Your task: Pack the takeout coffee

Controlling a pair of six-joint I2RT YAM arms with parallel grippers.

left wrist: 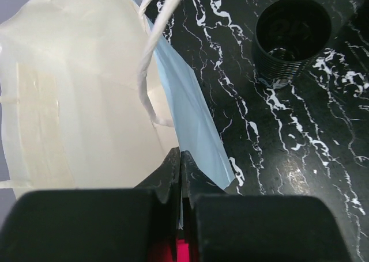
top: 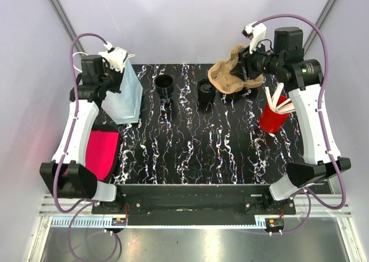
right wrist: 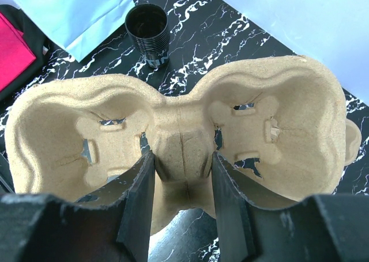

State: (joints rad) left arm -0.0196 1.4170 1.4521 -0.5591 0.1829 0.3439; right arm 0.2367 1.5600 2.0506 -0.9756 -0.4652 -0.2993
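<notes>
**Bag pinched, carrier in the air: getting the pack lined up**

Nearest me, by the table's near left corner, lies a pink pouch (top: 102,152). It plays no part in this step. Along the right edge stands a red cup (top: 272,121) with white sticks in it, just beside my right forearm, so any swing on that side should go wide of it.

Further back, towards the far left corner, the paper bag (left wrist: 75,101) stands upright. My left jaws are closed tight on its pale blue top edge, just below the twine handle (left wrist: 151,43), with the paper sandwiched between them. I judge this pinch is meant to steady the bag and hold its mouth open. I would draw the edge gently outward, not upward, because thin paper could tear or the bag could tip. I cannot tell how wide the mouth stands.

Near the middle of the far edge, two black cups (top: 164,87) (top: 205,92) stand upright and apart, neither of them in a carrier well.

Farthest off, above the far right corner, my right jaws stand partway open, clamped across the central ridge of the pulp carrier (right wrist: 277,112). It hangs tilted in the air, both wells empty. Before it goes anywhere I would level it and keep the grip centred on the ridge so the wells stay free.
</notes>
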